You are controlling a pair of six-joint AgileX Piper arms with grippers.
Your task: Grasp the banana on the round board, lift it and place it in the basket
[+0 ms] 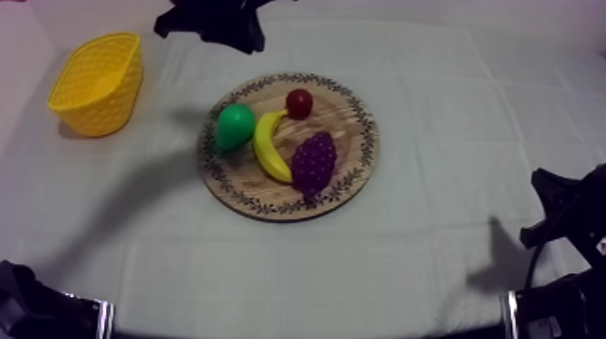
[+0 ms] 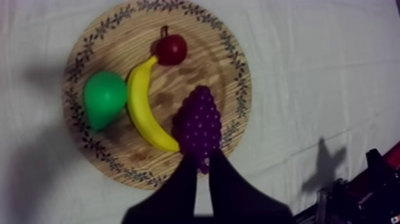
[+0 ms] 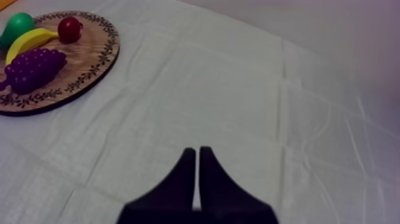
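On the wooden board (image 1: pixel 353 167), near the middle of the table (image 1: pixel 451 108), you can see the banana (image 1: pixel 269 147) lying flat. It lies between the pear (image 1: pixel 234 126) and the bunch of grapes (image 1: pixel 313 160), close against both, and one tip of it is just beside the small red fruit (image 1: pixel 298 103). You find the yellow basket (image 1: pixel 97 83) standing upright at the left side of the table, well apart from the board. Your left tool (image 2: pixel 202 156) hangs over the board with its fingers together as a narrow wedge, holding nothing; the fingertips are at the end of the grapes, near the banana. Your right tool (image 3: pixel 197 150) is narrow too, fingers together on nothing, over bare cloth and well apart from the board.
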